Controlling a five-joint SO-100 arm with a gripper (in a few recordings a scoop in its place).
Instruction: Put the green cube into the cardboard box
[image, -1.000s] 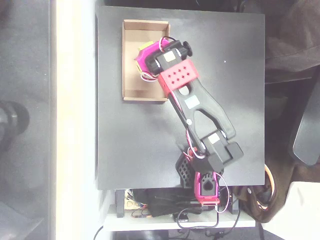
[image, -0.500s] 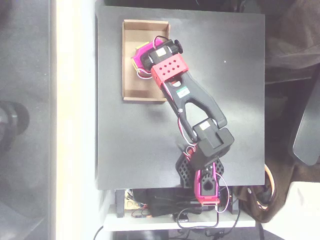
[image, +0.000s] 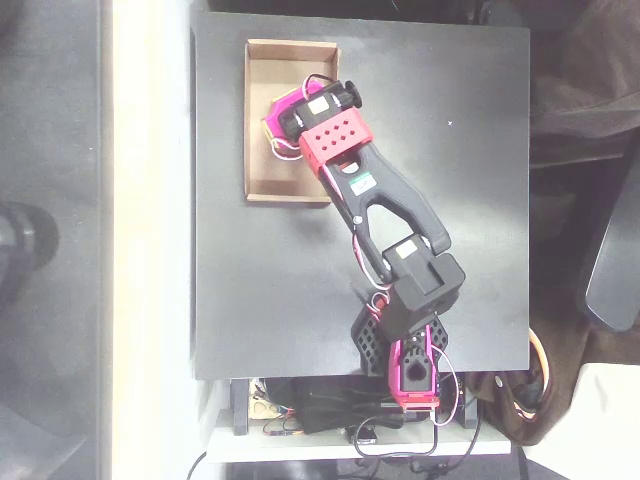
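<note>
Tan cardboard box (image: 262, 120), long axis top-to-bottom in the overhead view, magenta gripper (image: 282, 112) above it, jaw state unclear

tan cardboard box (image: 262, 150), magenta hand (image: 278, 112), black table (image: 460, 180)

The cardboard box (image: 262, 150), lying partly under the pincer (image: 277, 118), is made of matt tan card with a plain brown floor. The pincer is seen as smooth magenta plastic. The counter (image: 470, 150) beneath and beside it is finished in matt black.
</note>
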